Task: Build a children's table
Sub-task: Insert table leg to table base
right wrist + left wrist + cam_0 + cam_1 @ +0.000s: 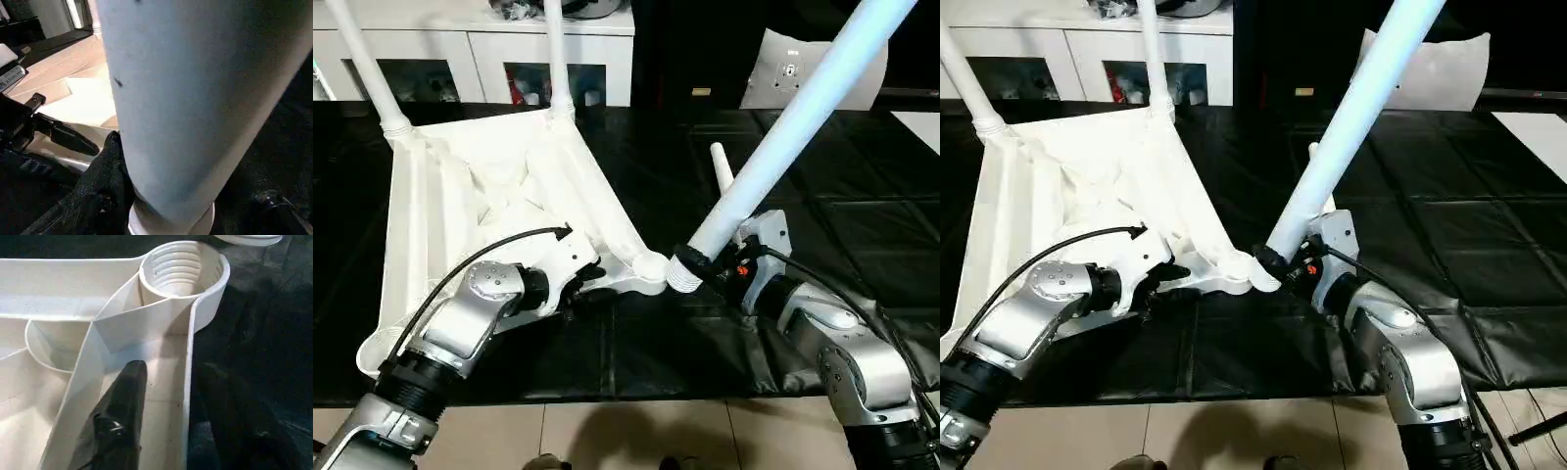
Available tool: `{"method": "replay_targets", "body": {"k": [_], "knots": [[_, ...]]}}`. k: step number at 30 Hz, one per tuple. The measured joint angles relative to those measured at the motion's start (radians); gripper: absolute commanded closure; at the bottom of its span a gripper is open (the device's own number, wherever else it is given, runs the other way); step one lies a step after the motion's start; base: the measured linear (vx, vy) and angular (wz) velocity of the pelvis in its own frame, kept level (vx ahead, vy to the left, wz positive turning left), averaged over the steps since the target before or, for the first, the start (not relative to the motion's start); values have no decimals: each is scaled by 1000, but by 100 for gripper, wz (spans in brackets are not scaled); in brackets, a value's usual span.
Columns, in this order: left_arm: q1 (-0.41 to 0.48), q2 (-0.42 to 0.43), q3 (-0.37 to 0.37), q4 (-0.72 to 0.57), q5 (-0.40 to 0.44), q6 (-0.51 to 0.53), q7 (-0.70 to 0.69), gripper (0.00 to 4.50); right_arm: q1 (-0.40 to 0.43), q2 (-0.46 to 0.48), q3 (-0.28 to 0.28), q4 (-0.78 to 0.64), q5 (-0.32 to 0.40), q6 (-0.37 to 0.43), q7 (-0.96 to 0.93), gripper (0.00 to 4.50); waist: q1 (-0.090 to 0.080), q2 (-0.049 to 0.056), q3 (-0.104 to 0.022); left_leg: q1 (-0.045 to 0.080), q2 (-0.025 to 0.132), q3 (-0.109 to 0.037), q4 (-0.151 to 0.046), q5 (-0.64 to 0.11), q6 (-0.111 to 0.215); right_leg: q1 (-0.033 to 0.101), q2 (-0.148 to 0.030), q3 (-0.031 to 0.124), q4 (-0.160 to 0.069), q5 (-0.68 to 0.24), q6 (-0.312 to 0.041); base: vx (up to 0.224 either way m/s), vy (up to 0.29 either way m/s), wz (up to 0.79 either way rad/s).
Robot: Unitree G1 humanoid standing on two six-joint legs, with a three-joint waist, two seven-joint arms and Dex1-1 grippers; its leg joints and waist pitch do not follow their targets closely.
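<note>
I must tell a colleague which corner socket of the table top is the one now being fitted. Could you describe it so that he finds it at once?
The white table top lies upside down on the black mat. Two far corners already carry upright legs. The corner socket meant is the near one, threaded inside, beside the left gripper; the right gripper holds a slanted leg at it.

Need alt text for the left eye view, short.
The right gripper holds a white leg slanted, its threaded end beside the near corner socket of the upside-down tabletop. The left gripper holds the top's near rim. Two legs already stand in the far corners.
</note>
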Motion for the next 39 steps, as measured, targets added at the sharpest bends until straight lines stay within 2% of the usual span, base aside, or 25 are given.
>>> {"method": "replay_targets", "body": {"k": [2, 5, 8, 11, 19, 22, 25, 28, 31, 35, 39], "knots": [[-3, 0, 0, 5, 0, 0, -7, 309, 0, 0, 0, 0, 0, 0, 2, 262, 0, 0, 0, 0, 0, 0, 0, 0, 0, 0, 0, 0, 0, 0, 0, 0, 0, 0], [-7, 0, 1, 12, 0, -3, -18, 321, 4, -1, 1, 0, 0, 4, 4, 262, 0, 0, 0, 0, 0, 0, 0, 0, 0, 0, 0, 0, 0, 0, 0, 0, 0, 0], [-8, 0, 1, 15, 1, -3, -27, 355, 4, -1, 1, 0, 0, 10, 5, 262, 0, 0, 0, 0, 0, 0, 0, 0, 0, 0, 0, 0, 0, 0, 0, 0, 0, 0], [-7, 0, 1, 15, 1, -2, -30, 363, 4, -1, 1, 0, 0, 10, 5, 262, 0, 0, 0, 0, 0, 0, 0, 0, 0, 0, 0, 0, 0, 0, 0, 0, 0, 0], [-8, 2, 2, 18, 11, -7, -54, 440, 4, -1, 1, 0, -1, 14, 6, 262, 0, 1, -1, 0, 0, 0, 0, 0, 0, 0, 0, 0, 0, 0, 0, 0, 0, 0], [-11, 10, -2, 24, 14, -25, -82, 449, 0, -18, 19, 0, -1, 31, 27, 262, -4, 1, -1, 0, 0, 0, 0, 0, 0, 0, 0, 0, 0, 0, 0, 0, 0, 0], [-11, 23, -2, 39, 20, -71, -111, 450, -41, -55, 53, -1, -2, 75, 65, 262, -11, 1, -1, 0, 0, 0, 0, 0, 0, 0, 0, 0, 0, 0, 0, 0, 0, 0], [-9, 42, -11, 44, 25, -118, -143, 450, -78, -71, 85, -4, -1, 108, 107, 262, -10, 1, -1, 1, 1, 0, -1, 0, 0, 0, 0, -1, 0, 0, 0, 0, 0, 0], [-6, 67, -24, 44, 35, -167, -187, 450, -108, -73, 116, -1, -2, 120, 140, 262, -7, 0, -1, 1, 1, 0, -3, 0, 0, -1, 0, -1, 0, 0, 0, 0, 0, 0], [-5, 81, -42, 42, 41, -207, -239, 450, -141, -79, 159, 2, -3, 134, 173, 262, 9, -3, -1, 0, 1, 1, -4, 0, 0, 0, -1, 0, 0, -2, 3, 0, 0, 0], [-2, 88, -44, 41, 42, -221, -250, 450, -153, -91, 170, 3, -3, 150, 193, 262, 11, -5, -2, 0, 1, 3, -4, 0, 0, 0, -1, 1, -1, -2, 3, 0, 0, 0]]}}
